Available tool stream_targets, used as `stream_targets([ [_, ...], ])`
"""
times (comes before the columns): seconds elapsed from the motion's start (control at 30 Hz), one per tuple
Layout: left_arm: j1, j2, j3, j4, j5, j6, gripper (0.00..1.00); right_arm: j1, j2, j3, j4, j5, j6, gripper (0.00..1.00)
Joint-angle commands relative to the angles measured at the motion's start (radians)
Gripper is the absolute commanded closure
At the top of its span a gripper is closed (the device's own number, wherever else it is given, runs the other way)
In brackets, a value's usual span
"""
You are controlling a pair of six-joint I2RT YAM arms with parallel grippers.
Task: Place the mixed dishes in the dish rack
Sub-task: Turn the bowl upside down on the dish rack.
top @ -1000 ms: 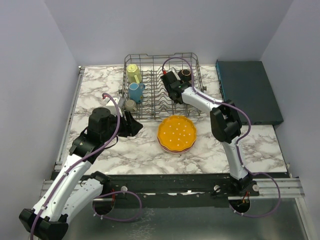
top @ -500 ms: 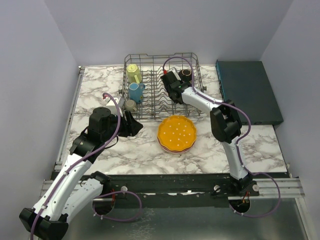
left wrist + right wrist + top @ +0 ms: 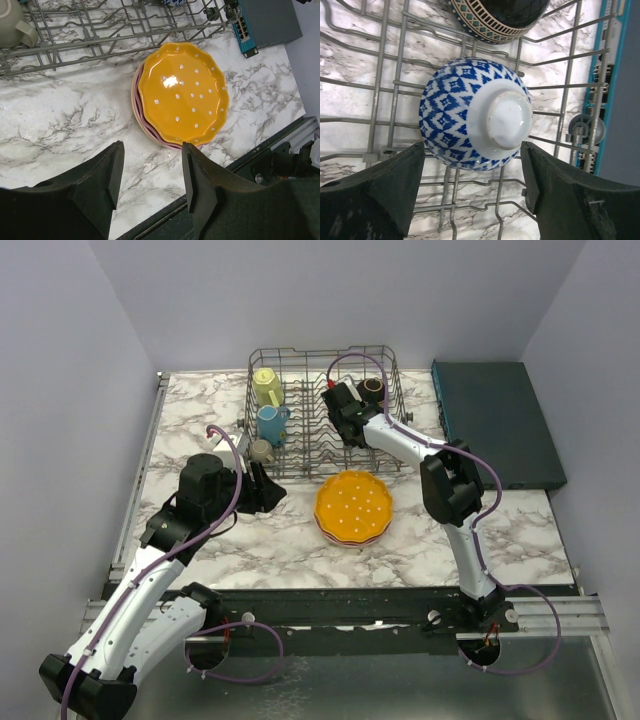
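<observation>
The dish rack (image 3: 300,455) stands at the back of the table, with a yellow mug (image 3: 266,387), a blue mug (image 3: 270,423) and a grey-olive mug (image 3: 262,451) along its left side. My right gripper (image 3: 473,156) is open over the rack. Its fingers stand either side of an upturned blue-white bowl (image 3: 475,120) without touching it. Behind that bowl lies a dark bowl (image 3: 497,17). An orange dotted plate (image 3: 182,92) is stacked on a pink plate (image 3: 142,125) in front of the rack. My left gripper (image 3: 152,167) hovers open and empty just left of the plates.
A flat dark teal box (image 3: 497,420) lies to the right of the rack. Grey walls close in the table on three sides. The rack's wire tines (image 3: 385,75) surround the right gripper.
The right gripper's jaws have spread slightly wider around the blue-white bowl. The left arm has not moved.
</observation>
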Motion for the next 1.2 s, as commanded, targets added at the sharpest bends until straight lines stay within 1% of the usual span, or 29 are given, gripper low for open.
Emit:
stream_targets([
  [0.0,-0.003,0.005,-0.009,-0.003,-0.014,0.018,0.45,-0.006,-0.043,0.021,-0.029,-0.062,0.061,0.17],
  [0.43,-0.003,0.014,-0.007,-0.002,-0.013,0.018,0.45,-0.006,-0.139,0.079,-0.075,-0.155,0.119,0.16],
  [0.6,-0.003,0.015,-0.009,-0.003,-0.014,0.018,0.45,-0.006,-0.212,0.067,-0.084,-0.237,0.167,0.16],
  [0.9,-0.003,0.030,-0.010,-0.004,-0.014,0.016,0.45,-0.006,-0.352,-0.032,-0.077,-0.349,0.241,0.16],
  [1.17,-0.003,0.045,-0.011,-0.007,-0.017,0.010,0.45,-0.006,-0.507,-0.208,-0.041,-0.384,0.264,0.16],
])
